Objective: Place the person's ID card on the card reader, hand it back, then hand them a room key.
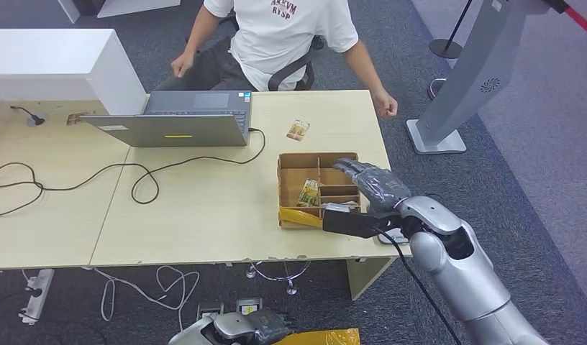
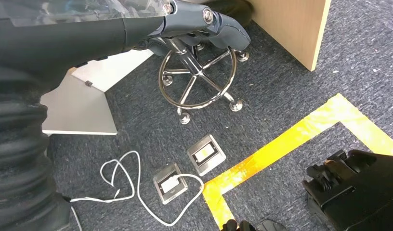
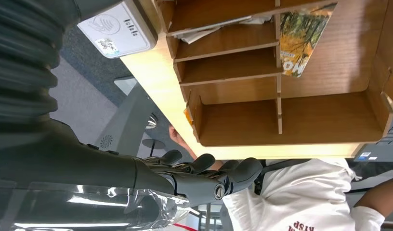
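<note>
A card with a yellow-orange picture (image 1: 298,130) lies on the desk in front of the seated person (image 1: 290,36). A second such card (image 1: 308,192) (image 3: 300,41) sits in a compartment of the divided cardboard box (image 1: 294,162) (image 3: 281,115). My right hand (image 1: 373,183) (image 3: 204,175) hovers over the box's right side, fingers stretched out and holding nothing. The white card reader (image 1: 396,236) (image 3: 118,29) lies beside the box at the desk's near right edge, partly hidden by my forearm. My left hand (image 1: 258,327) (image 2: 194,26) hangs below the desk, holding nothing.
An open grey laptop (image 1: 183,118) with a black cable (image 1: 147,180) stands at the desk's middle. A white cabinet (image 1: 60,65) is at the far left, a grey kiosk stand (image 1: 463,79) to the right. On the floor are a chair base (image 2: 199,82) and yellow tape (image 2: 281,144).
</note>
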Tool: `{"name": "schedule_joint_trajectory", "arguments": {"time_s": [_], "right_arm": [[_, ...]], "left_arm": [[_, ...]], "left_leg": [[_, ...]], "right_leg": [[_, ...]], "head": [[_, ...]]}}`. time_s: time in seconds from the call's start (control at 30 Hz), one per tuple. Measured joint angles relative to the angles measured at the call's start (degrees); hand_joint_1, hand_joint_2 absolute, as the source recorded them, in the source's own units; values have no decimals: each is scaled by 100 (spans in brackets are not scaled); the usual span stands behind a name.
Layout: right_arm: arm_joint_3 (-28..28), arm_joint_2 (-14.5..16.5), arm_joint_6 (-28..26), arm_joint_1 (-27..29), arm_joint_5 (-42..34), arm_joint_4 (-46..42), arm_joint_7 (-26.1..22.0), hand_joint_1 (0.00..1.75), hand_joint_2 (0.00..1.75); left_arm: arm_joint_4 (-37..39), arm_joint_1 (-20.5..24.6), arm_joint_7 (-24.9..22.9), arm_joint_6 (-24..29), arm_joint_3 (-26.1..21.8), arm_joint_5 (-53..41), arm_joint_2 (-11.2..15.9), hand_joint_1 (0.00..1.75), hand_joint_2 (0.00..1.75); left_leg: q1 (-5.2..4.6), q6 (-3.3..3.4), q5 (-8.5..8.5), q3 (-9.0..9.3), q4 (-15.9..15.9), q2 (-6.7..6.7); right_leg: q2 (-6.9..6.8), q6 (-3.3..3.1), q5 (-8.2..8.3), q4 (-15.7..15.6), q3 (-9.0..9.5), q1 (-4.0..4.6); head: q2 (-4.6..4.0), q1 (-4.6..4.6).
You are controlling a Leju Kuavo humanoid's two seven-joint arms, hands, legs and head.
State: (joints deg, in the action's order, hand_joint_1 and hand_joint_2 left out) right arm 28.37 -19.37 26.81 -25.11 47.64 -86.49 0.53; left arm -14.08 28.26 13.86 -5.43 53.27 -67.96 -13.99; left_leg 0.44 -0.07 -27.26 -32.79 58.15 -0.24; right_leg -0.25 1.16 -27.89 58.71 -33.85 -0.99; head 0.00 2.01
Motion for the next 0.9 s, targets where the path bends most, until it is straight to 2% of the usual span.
{"name": "schedule_joint_trajectory", "arguments": {"time_s": [0.47,0.9], "right_arm": [[116,40,-254,-91,6,249,-65,0,175],[124,119,-416,-407,192,600,-295,0,175]], "left_arm": [[0,108,144,70,0,-84,-40,0,175],[0,182,151,168,0,-100,-44,0,175]], "left_leg": [[0,0,0,0,0,0],[0,0,1,0,0,0]], "right_leg": [[0,0,0,0,0,0],[0,0,0,1,0,0]], "head": [[0,0],[0,0]]}}
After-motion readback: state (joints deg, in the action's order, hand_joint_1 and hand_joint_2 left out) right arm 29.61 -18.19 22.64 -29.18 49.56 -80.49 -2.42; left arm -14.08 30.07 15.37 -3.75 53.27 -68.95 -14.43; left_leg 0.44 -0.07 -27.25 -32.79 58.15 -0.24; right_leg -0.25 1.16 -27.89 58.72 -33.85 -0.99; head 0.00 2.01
